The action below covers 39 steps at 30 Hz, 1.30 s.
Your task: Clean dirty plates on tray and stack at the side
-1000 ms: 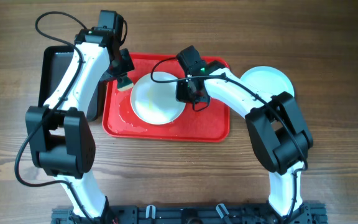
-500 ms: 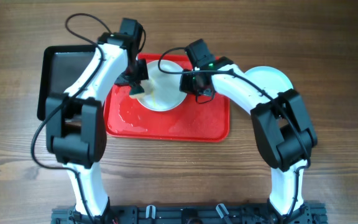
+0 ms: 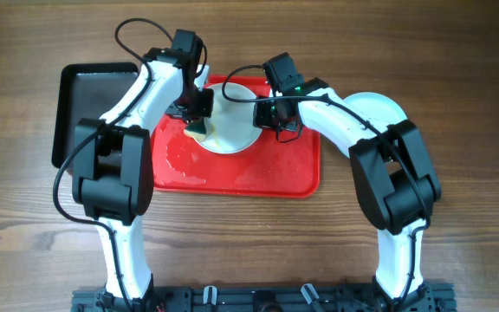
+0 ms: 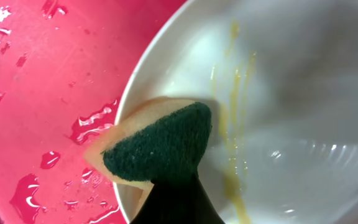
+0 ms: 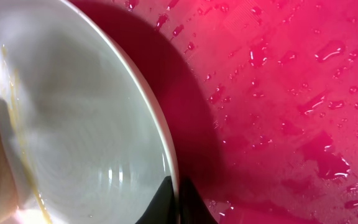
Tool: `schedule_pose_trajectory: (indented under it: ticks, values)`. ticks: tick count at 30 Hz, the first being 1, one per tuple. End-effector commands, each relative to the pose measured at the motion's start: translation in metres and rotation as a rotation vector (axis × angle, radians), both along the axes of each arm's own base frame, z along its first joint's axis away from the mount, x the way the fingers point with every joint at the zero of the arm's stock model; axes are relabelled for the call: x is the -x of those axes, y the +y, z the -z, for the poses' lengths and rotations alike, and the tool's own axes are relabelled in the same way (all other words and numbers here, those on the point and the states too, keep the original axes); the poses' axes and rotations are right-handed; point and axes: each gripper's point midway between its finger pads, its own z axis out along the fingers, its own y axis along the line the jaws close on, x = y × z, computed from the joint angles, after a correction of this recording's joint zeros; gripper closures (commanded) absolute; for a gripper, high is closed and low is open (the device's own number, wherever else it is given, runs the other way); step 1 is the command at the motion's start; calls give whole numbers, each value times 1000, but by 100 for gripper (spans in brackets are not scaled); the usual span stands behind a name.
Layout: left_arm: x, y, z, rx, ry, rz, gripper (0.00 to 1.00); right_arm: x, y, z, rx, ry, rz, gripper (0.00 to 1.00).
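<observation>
left gripper (image 3: 196, 113), seen from above, is clamped on a sponge (image 3: 199, 130) and presses it on the left edge of a round white plate (image 3: 232, 126). right gripper (image 3: 277, 123) pinches the plate's right rim. the plate sits at the back of the red tray (image 3: 232, 178), which is flat plastic with round corners. a black tray (image 3: 81, 104) lies to the left on the wooden table (image 3: 249, 251). a second plate (image 3: 384, 108), pale and round, lies on the wood just right of the red tray.

from the left wrist, the sponge (image 4: 160, 146) shows a rough dark green face on a soft yellow body. it touches the smooth, shiny plate (image 4: 291, 74) beside thin yellow streaks (image 4: 229, 124). water drops (image 4: 92, 121) shine on the tray (image 4: 42, 74).

from the right wrist, the dark fingertips (image 5: 191, 202) squeeze the plate's (image 5: 79, 106) thin rim. the tray (image 5: 278, 93) is wet all over.
</observation>
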Motion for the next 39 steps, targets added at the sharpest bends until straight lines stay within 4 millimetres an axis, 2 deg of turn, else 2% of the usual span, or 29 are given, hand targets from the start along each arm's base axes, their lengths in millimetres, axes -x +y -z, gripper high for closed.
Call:
schedule_pose_trajectory:
  ticks: [1,5,10,13,15,18,22,28,30,37,39]
  values:
    - [2,-22,9,65,17,65,96,13,9,16,-17,45,-61,96]
    - [3,-28,-9,97,-4,71,96,16,11,17,-14,49,-67,96]
    - [-5,-31,-42,123,-85,26,96,16,10,17,-13,51,-68,96]
    - [-12,-32,-49,138,-117,-6,96,16,10,17,-13,51,-68,96]
    - [-12,-32,-45,138,-113,-15,96,16,10,17,-13,51,-68,96]
    - [-10,-26,-29,102,-88,-30,96,17,10,18,-11,53,-68,96]
    - [-1,8,3,-91,-37,-133,96,17,10,18,-10,53,-71,96]
    - [6,9,14,-109,-8,-129,96,17,10,18,-11,54,-68,96]
    - [8,2,14,-95,-4,-118,96,17,10,18,-10,53,-68,96]
    - [35,-80,6,231,109,-7,96,17,10,18,-11,53,-68,96]
    - [41,-97,2,291,127,19,96,17,10,18,-10,52,-68,96]
